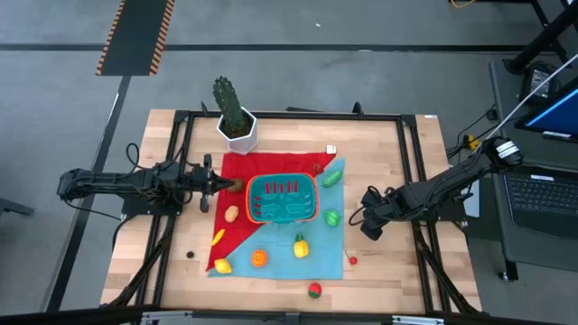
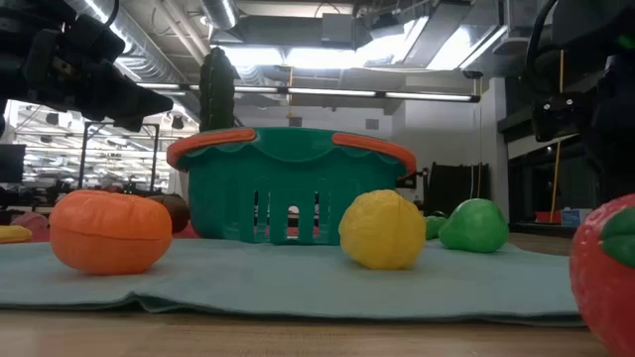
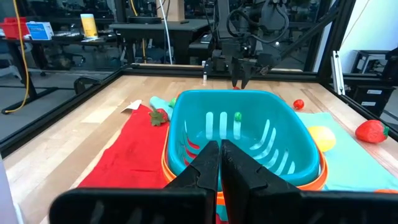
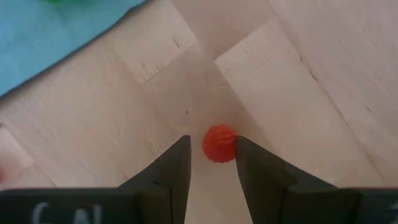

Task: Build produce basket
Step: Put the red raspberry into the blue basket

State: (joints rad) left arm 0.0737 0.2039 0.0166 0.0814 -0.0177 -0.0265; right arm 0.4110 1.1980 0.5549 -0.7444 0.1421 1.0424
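The teal basket (image 1: 282,199) with an orange-red rim stands on a red and teal cloth (image 1: 321,257); I see nothing inside it in the left wrist view (image 3: 242,134). Toy produce lies around it: an orange (image 1: 259,257), a yellow fruit (image 1: 300,246), green pieces (image 1: 331,217), a strawberry (image 1: 314,290) and a brown piece (image 1: 237,186). My left gripper (image 1: 224,185) hovers shut and empty beside the basket's left end (image 3: 219,146). My right gripper (image 1: 368,230) is open above a small red ball (image 4: 219,143) that rests on the bare wood, seen between its fingers.
A white pot with a cactus (image 1: 237,126) stands at the far edge behind the basket. More yellow pieces (image 1: 221,265) lie on the cloth's near left corner, and a small dark piece (image 1: 191,255) lies on the wood. A black frame (image 1: 411,181) runs along the table's sides.
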